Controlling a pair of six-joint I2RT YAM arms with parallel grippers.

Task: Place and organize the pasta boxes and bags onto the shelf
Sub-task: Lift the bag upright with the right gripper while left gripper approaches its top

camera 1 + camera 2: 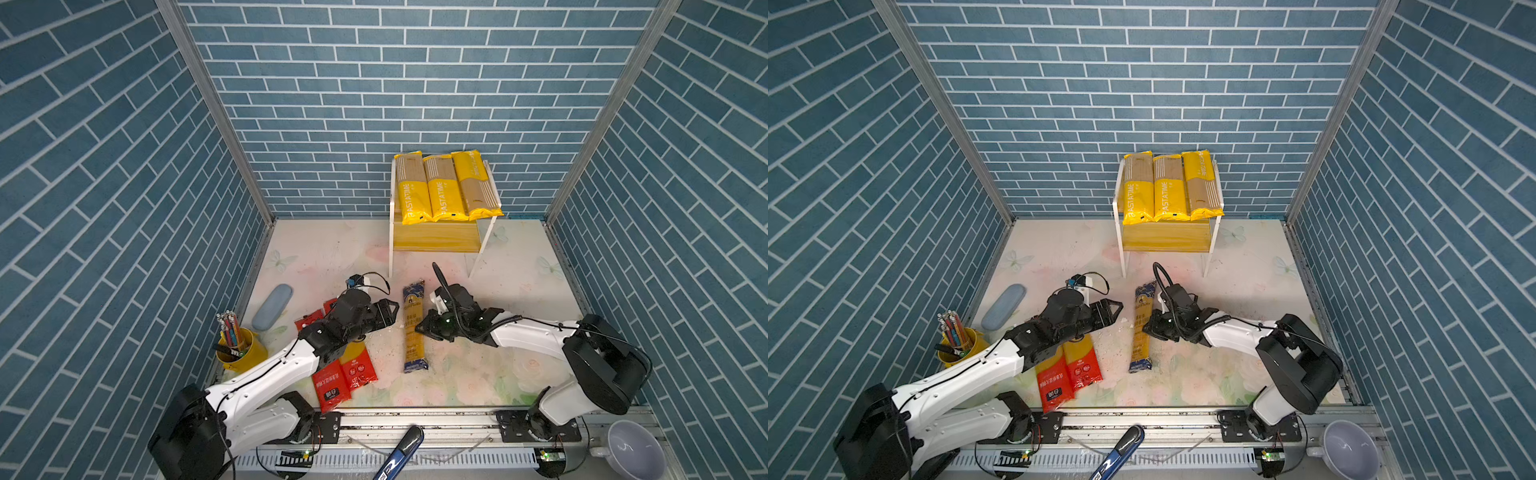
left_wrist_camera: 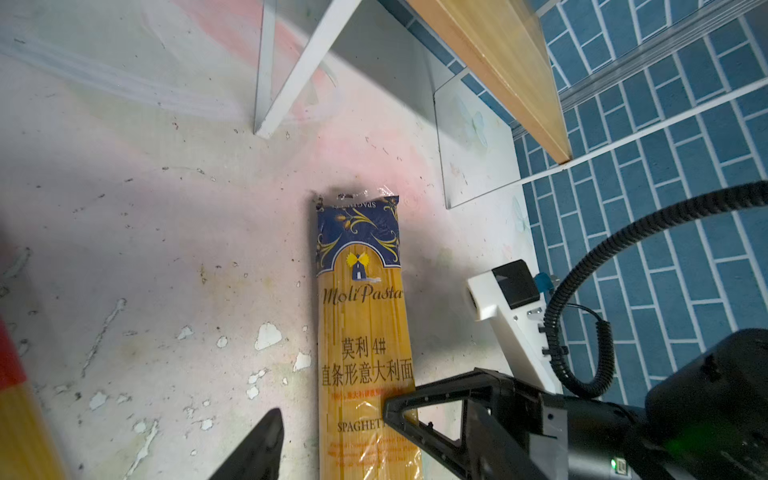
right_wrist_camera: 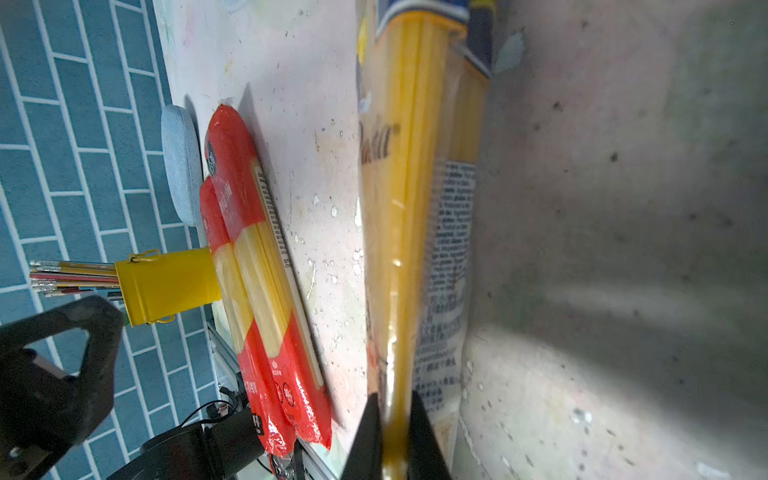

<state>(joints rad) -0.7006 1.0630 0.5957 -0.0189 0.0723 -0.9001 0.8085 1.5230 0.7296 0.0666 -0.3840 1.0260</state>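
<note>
Two tiers of yellowish board in a thin white frame make up the shelf, which stands at the back of the floral tabletop against the brick wall, well apart from both arms. Its top tier already carries the three yellow PASTATIME packs, laid side by side with long sides touching and ends pointing front to back. We judge that this packing is what lets three fit across, and that the bare lower board is meant for the three packs not yet shelved. Of those, the two red-ended packs lie together on the table, partly under the left arm. The dark-blue-ended Moli Pasta spaghetti pack lies between the grippers, in front of the shelf, with its ornamented blue end towards the shelf legs. The right gripper pinches this pack by its long edge near mid-length, jaws pressed onto the film. We take the middle grip as a way to keep so long a bag from drooping at one end. The left gripper hovers just beside the pack's other long side, jaws spread and empty, seemingly ready to steady it. Off to the left sit the grey-blue case and the yellow pencil pot, which are no part of the job.
</note>
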